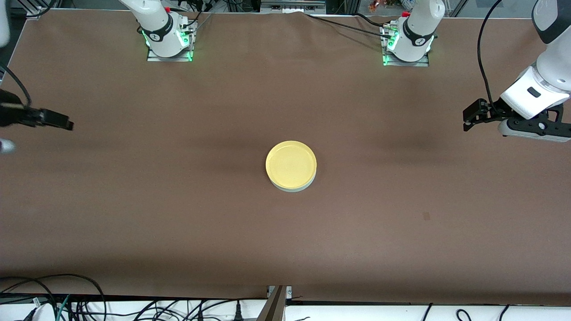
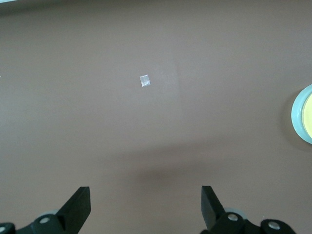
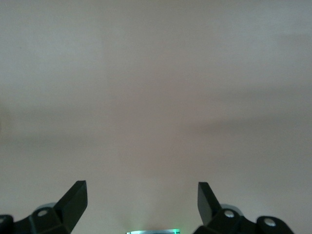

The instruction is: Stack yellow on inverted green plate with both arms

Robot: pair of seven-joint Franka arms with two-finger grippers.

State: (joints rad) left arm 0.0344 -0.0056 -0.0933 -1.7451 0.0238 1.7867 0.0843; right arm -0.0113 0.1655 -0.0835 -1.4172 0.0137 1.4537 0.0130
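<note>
A high front camera is facing the bases; wrist cameras are looking down, the left sharing the yellow plate and worktop.

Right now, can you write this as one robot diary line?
yellow plate stacked on green plate | left gripper open, empty | right gripper open, empty

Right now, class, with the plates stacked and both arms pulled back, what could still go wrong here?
1. The yellow plate sits on the green plate, whose rim shows mostly on the side nearer the front camera; a slightly off-centre stack might slide if bumped.
2. The left gripper and right gripper hang open over the table's ends; a low sweep inward could knock the stack.
</note>
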